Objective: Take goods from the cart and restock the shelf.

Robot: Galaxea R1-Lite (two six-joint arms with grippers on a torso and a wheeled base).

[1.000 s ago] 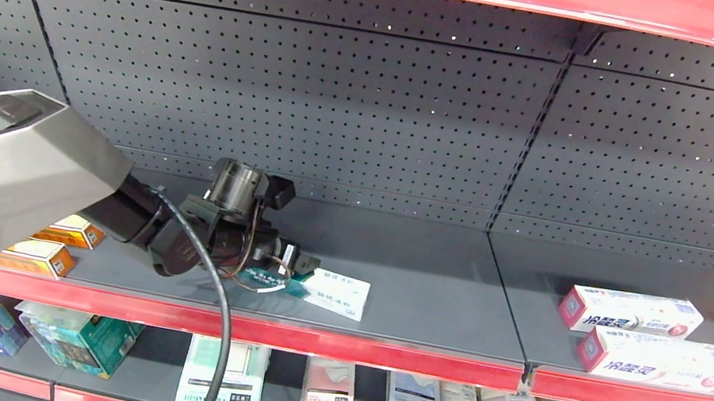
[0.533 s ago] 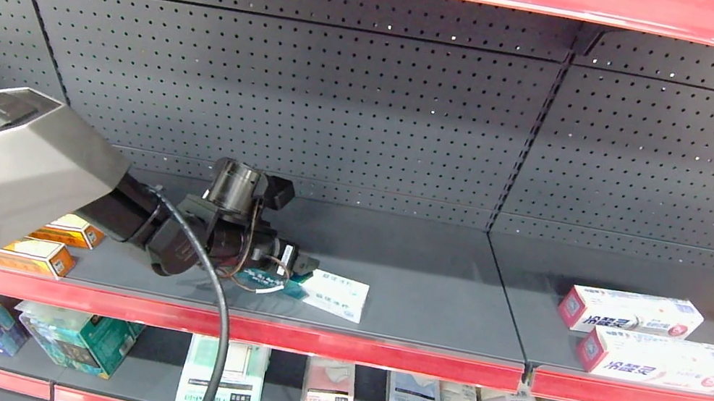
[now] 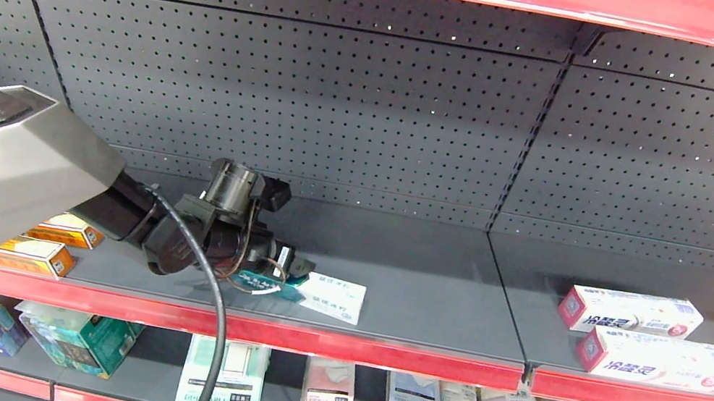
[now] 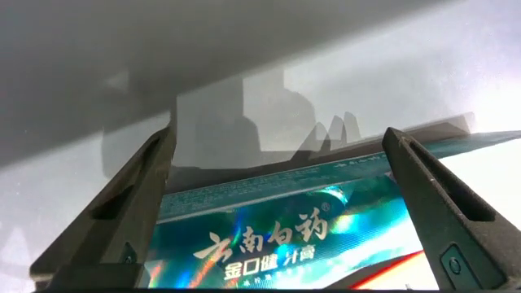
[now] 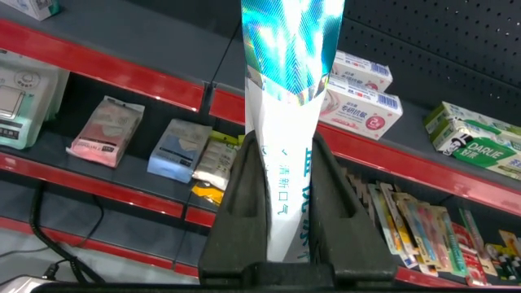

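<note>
The left gripper lies low over the dark grey metal shelf board, near its front edge, and stands open around one end of a flat teal-and-white cardboard toothpaste box. This box lies flat on the board and sticks out from the gripper toward the robot's right, its long side roughly along the red front strip. In the left wrist view the black fingers stand on either side of the box's shiny teal face, wide open around it

The right gripper is clamped on a second teal-and-white toothpaste box, held upright off the shelf. One end sits between the jaws and the holographic rest reaches out past the fingertips. In the head view this box stands at the right edge, in front of the shelf

In the next bay to the right, two red-and-white toothpaste boxes lie one behind the other, well apart from both grippers. Small orange boxes sit at the left end of the board, partly hidden by the left arm. The shelf below holds flat packets
</note>
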